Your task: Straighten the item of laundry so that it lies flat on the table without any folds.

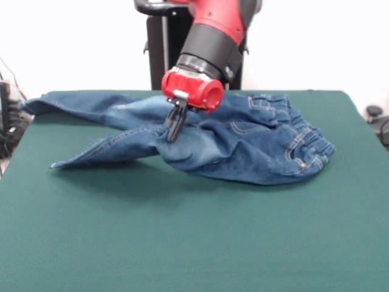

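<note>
Small pair of blue denim jeans (243, 146), rumpled, across the dark green felt tabletop (194, 237) toward twelve o'clock: waistband at three o'clock, legs trailing to nine. The red-and-black arm's black pincer (173, 135), fingers drawn together, pinches a raised fold mid-garment.

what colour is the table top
Dark green; the front view shows the table best.

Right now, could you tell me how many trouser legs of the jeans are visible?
2. One leg stretches toward the picture's left near the front; the other leg runs along the table's far left edge. Folds may hide parts.
</note>
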### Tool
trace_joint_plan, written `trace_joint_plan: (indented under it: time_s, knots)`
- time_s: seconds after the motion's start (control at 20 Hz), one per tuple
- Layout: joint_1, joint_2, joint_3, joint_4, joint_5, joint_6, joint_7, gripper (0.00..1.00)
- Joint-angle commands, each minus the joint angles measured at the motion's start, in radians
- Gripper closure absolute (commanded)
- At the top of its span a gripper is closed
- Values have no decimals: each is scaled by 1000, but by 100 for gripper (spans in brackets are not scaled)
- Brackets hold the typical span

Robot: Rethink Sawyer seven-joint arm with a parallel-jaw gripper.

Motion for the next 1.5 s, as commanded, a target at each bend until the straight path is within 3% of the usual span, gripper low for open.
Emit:
trace_joint_plan:
  time_s: [0.05, 0.35, 0.75, 1.05, 1.35, 1.5]
  knots:
    - [167, 150, -69, 147, 418, -196, 185, 100]
    - [217, 158, -29, 214, 648, -188, 204, 100]
    - [249, 233, 25, 219, 807, -251, 218, 100]
    - [299, 296, 114, 238, 981, -260, 259, 100]
    - [324, 261, 181, 280, 984, -194, 317, 100]
    - [300, 243, 212, 279, 905, -173, 374, 100]
